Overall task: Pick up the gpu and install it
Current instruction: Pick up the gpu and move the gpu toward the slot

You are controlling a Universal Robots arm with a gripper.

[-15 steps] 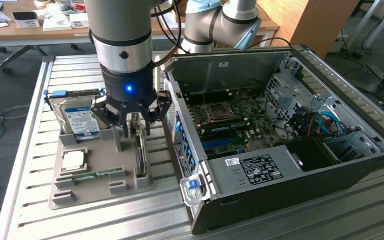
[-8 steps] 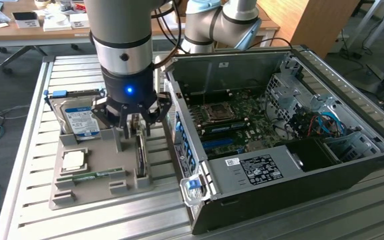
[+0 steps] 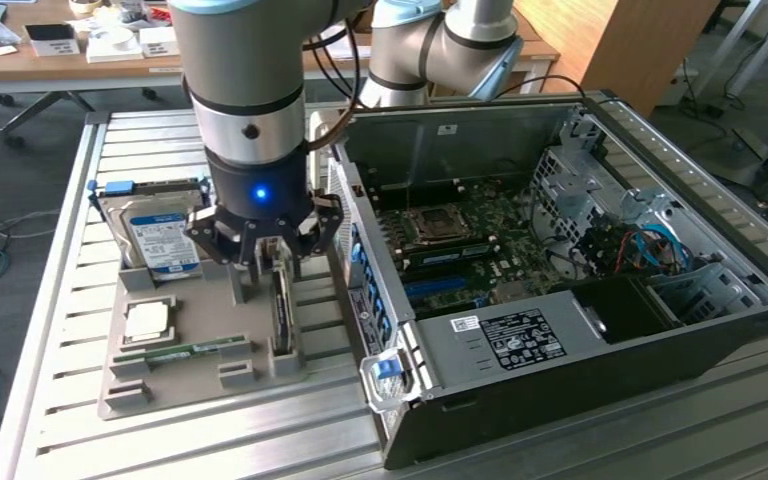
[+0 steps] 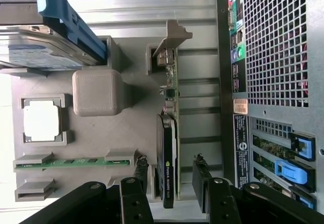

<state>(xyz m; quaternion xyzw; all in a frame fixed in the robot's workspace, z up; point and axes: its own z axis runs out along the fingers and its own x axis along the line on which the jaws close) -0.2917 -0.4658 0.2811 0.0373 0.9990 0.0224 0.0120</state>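
Observation:
The gpu [image 3: 281, 318] stands on its edge in a slot of the grey holder tray [image 3: 171, 395], beside the open computer case [image 3: 598, 330]. In the wrist view the gpu [image 4: 168, 133] is a thin dark card with a black fan housing, and its silver bracket [image 4: 173, 40] is at the far end. My gripper [image 3: 271, 265] hangs just above the card's middle. It is open, and the gripper [image 4: 170, 163] has one finger on each side of the card with a gap at both pads [image 4: 140, 169].
On the same tray, a hard drive [image 3: 160, 243] with a blue-white label stands at the back. A CPU [image 3: 148, 320] and a green RAM stick [image 3: 184, 352] lie in front. The motherboard [image 3: 471, 245] is exposed inside the case. Desks and chairs stand behind the slatted metal table [image 3: 51, 330].

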